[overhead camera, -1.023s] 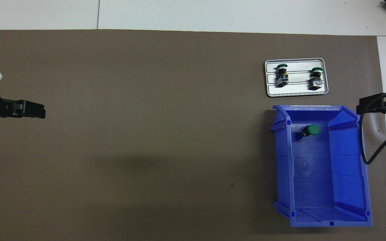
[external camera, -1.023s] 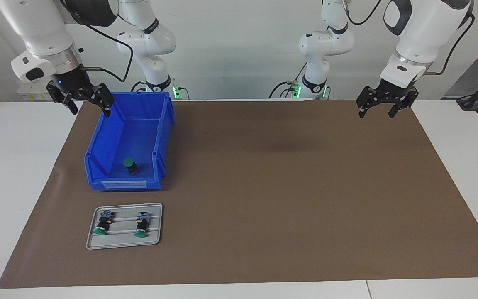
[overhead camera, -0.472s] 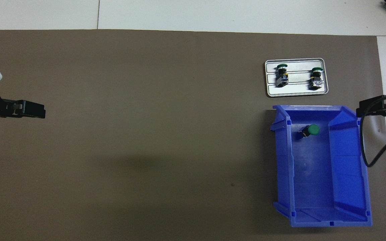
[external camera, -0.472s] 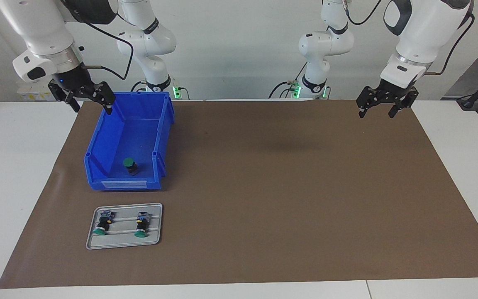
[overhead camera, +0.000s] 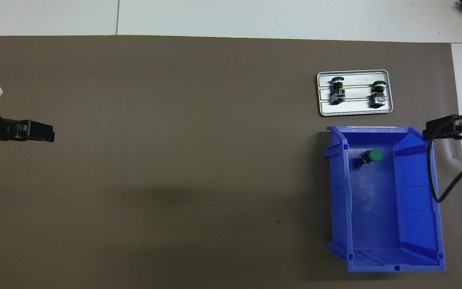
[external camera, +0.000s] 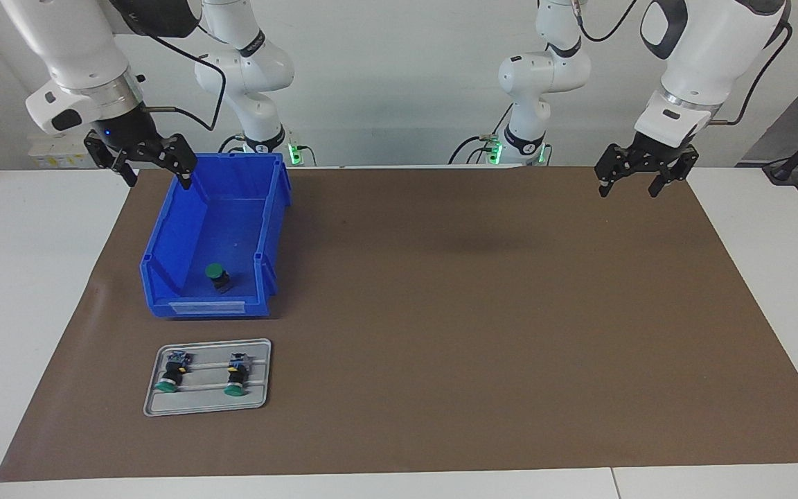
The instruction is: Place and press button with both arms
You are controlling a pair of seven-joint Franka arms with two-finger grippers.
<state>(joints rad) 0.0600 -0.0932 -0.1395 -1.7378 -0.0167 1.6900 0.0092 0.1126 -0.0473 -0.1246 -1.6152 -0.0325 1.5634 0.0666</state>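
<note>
Here the task's thing, a small push button with a round green cap (external camera: 215, 270) and a black barrel, sits in the open blue plastic bin (external camera: 163, 277), on the bin's floor at the end farther from the robots. In the overhead view it leans, its long axis slanting, the cap (overhead camera: 375, 155) pointing toward the right arm's end of the worktop. Two more green-capped buttons lie on their sides on a flat grey metal tray (external camera: 152, 407), just beside the bin and farther from the robots.

The right arm's black two-fingered hand (external camera: 154, 166) hangs in the air near the bin's end farther from the robots, its fingers spread apart and holding nothing. The button lies below it, so the hand would seemingly have to travel out over the bin and then descend between the walls. This arm is clearly the nearer one.

The left arm's hand (external camera: 636, 179) waits over the brown mat (external camera: 482, 312) at the left arm's end, well apart from the bin, fingers also spread and empty.
</note>
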